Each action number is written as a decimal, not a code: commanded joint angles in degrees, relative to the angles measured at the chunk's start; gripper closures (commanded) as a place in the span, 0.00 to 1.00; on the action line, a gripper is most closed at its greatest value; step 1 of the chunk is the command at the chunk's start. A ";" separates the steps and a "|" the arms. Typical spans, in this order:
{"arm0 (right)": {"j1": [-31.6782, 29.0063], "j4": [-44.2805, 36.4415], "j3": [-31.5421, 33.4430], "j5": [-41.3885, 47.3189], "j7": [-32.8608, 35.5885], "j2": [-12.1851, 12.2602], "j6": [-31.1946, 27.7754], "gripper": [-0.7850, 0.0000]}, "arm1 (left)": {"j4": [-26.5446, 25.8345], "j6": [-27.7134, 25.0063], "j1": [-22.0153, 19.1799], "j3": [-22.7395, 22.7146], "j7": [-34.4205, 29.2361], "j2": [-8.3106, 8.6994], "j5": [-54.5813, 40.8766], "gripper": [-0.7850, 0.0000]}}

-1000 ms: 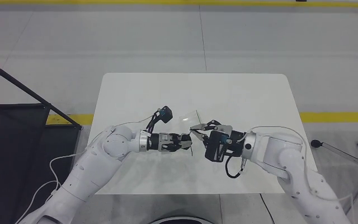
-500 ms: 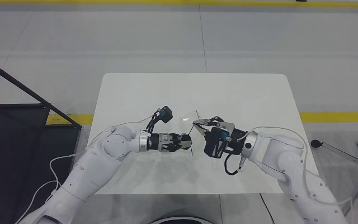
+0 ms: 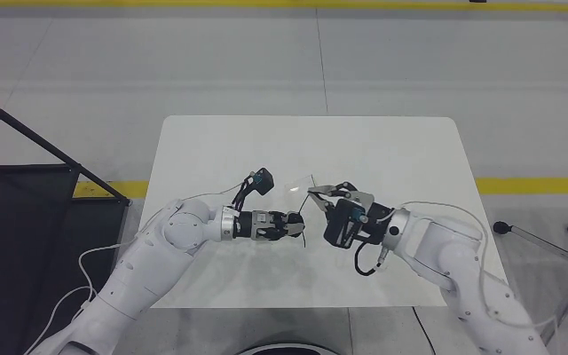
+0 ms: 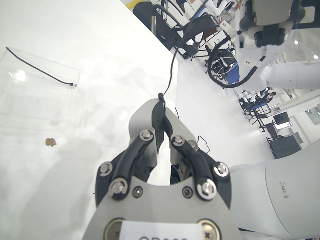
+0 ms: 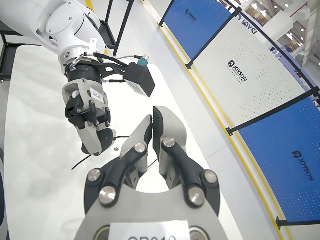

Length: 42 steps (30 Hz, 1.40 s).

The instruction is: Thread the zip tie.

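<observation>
Left tool [image 4: 161,104]: ribbed black pads pressed together, pinching the zip tie [image 4: 171,73], a thin black strand. It leaves the fingertips and arcs up over the edge of the glossy white surface [image 4: 75,13] toward the right tool [image 5: 153,117]. Right tool pads are also pressed together. Can't tell if the strand sits between them: the left wrist view cuts that tool off, and its own view shows just a black line behind the fingers. The top view barely resolves the strand between the two tools, which sit close together near the surface's middle. The left wrist view also picks up a second black tie [image 4: 37,69] lying flat on a clear plastic sheet [image 4: 37,96], with a small brown speck [image 4: 50,141] beside it.
</observation>
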 commanded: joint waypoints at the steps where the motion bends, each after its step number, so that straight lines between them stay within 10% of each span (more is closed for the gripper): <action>1: -0.14 -0.04 0.12 -0.20 -0.18 -0.03 0.11 1.00 | 0.00 0.00 0.00 0.00 0.00 0.00 0.00 1.00; 42: 0.55 3.45 -0.21 7.87 -0.86 0.87 -22.51 1.00 | -2.73 1.92 2.08 -1.17 4.41 0.11 2.98 1.00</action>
